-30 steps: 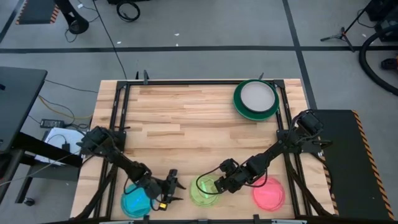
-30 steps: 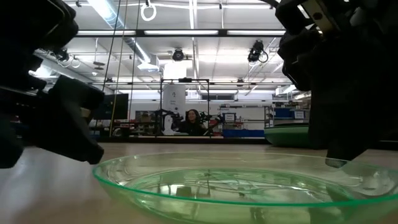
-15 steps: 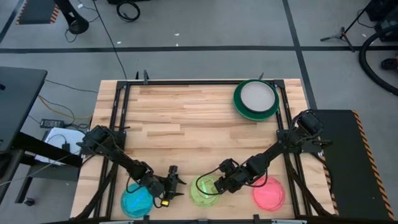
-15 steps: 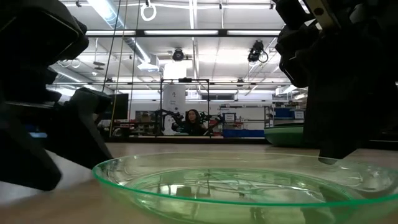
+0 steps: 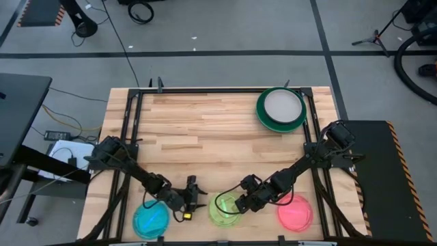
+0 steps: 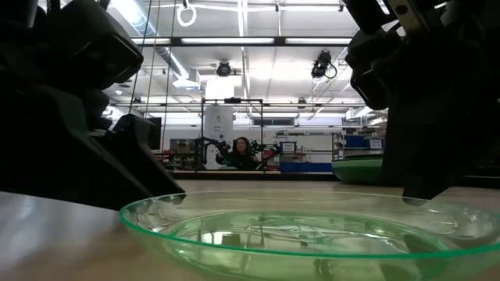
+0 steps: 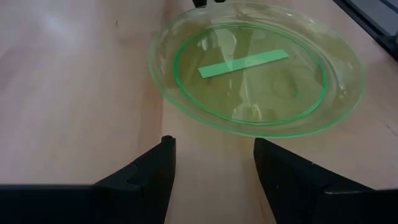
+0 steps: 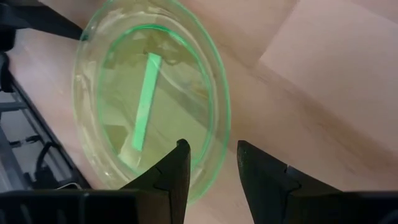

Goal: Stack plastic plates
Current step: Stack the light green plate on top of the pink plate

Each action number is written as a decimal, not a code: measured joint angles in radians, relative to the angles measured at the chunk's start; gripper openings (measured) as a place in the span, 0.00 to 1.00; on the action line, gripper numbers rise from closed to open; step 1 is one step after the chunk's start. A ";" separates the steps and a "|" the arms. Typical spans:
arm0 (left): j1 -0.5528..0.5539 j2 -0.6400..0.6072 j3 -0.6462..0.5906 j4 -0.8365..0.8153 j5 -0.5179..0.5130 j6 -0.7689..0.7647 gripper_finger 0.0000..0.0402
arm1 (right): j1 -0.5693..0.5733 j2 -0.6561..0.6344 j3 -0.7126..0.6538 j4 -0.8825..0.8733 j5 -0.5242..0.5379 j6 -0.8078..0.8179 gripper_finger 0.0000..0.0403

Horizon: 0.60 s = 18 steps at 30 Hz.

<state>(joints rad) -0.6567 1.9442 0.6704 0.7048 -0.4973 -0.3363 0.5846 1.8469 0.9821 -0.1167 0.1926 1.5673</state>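
Observation:
A small translucent yellow-green plate [image 5: 225, 208] rests flat on the wood near the table's near edge, with a green strip [image 7: 244, 63] showing in its middle. My left gripper [image 5: 194, 198] is open just left of it, fingers pointing at its rim without touching [image 7: 211, 146]. My right gripper [image 5: 240, 198] is open at the plate's right rim, one finger over the inside and one outside [image 8: 214, 155]. A blue plate [image 5: 150, 219] lies to the left and a pink plate [image 5: 295, 212] to the right. A pale grey plate sits on a green one [image 5: 280, 108] at the far right. My right gripper stands astride the yellow-green plate's right rim [image 8: 219, 134], slanting down from the table's right. One fingertip [image 6: 422, 199] is level with the rim, but I cannot tell whether it touches. The plate lies flat on the table.
A black frame rail [image 5: 133, 137] runs along the table's left side and another [image 5: 314, 150] along the right. Bare wood [image 5: 212, 137] lies between the near plates and the far stack. A person [image 6: 242, 152] sits far off in the room behind.
My left gripper has moved a little toward the table's far side, staying between the blue plate and the yellow-green plate. In the low view it now fills more of the left side, close to the plate.

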 joint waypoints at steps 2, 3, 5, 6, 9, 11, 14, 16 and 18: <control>0.000 0.000 0.000 0.001 0.000 0.000 0.55 | 0.000 0.000 0.000 -0.010 0.006 0.000 0.35; 0.000 0.000 0.000 0.001 0.000 0.002 0.55 | 0.000 0.000 0.000 -0.009 0.009 0.000 0.35; 0.000 0.000 0.000 0.001 0.000 0.001 0.55 | 0.000 0.000 0.000 -0.008 0.009 0.000 0.35; -0.001 0.000 0.000 0.002 0.000 0.000 0.55 | 0.000 0.000 0.000 -0.009 0.009 0.000 0.35; 0.001 0.000 0.000 0.011 -0.003 0.004 0.55 | 0.000 0.000 0.000 -0.009 0.008 -0.010 0.35; 0.006 0.000 0.000 0.032 -0.010 0.007 0.55 | 0.000 0.000 0.000 -0.009 -0.005 -0.016 0.35; 0.022 0.000 0.000 0.070 -0.013 0.024 0.55 | 0.000 0.000 0.000 -0.009 -0.015 -0.019 0.35; 0.031 0.000 0.000 0.087 -0.015 0.034 0.55 | 0.000 0.000 0.000 -0.010 -0.031 -0.025 0.35; 0.039 0.000 0.000 0.096 -0.016 0.034 0.55 | 0.000 0.000 0.000 -0.015 -0.037 -0.026 0.35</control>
<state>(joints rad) -0.6176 1.9442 0.6701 0.8003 -0.5130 -0.3019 0.5846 1.8469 0.9821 -0.1318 0.1555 1.5414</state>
